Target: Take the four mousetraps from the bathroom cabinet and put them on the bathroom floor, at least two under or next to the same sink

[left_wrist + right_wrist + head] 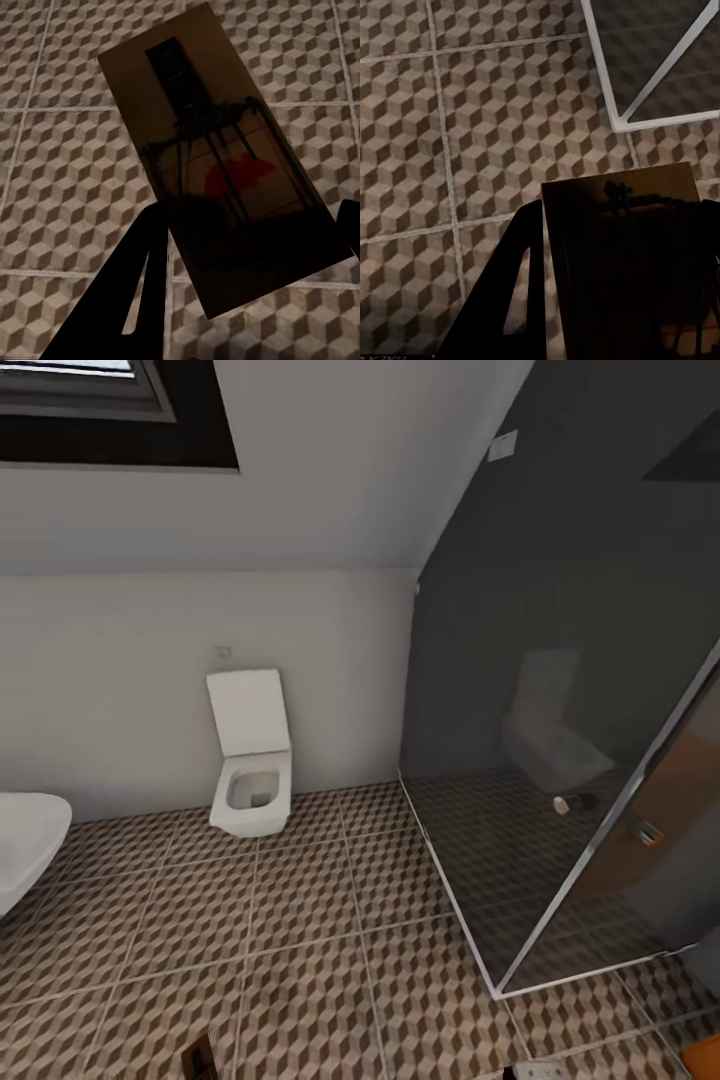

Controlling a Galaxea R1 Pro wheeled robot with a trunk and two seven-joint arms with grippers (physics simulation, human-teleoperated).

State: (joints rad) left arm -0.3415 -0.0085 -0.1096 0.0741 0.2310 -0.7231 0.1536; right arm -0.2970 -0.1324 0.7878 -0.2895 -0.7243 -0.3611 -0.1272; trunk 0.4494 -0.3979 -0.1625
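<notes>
Left wrist view: a mousetrap point(217, 165), tan-brown board w/ dark wire parts and a red patch, is clamped in the left pincer point(247, 247), held above the bathroom floor point(67, 172). One dark finger point(139, 292) shows along the board's near end; the other is cut off at the frame edge.

Right wrist view: a second mousetrap point(622, 262) is clamped in the right pincer point(622, 300), also over the cube-pattern tiles. It sits in deep shadow, so its metal parts are hard to make out, and its lower end runs out of frame. One dark finger point(514, 292) shows beside it.

Head view: cube-pattern floor w/ pale grout lines. A white square toilet point(252, 760), lid up, stands against the white back wall. The rim of a white washbasin point(25, 845) is cut off at the left edge. On the right, a dark glass shower enclosure point(560, 760) w/ a pale frame; a faint toilet reflection shows in the glass. A small dark shape at the bottom edge is too cropped to identify.
</notes>
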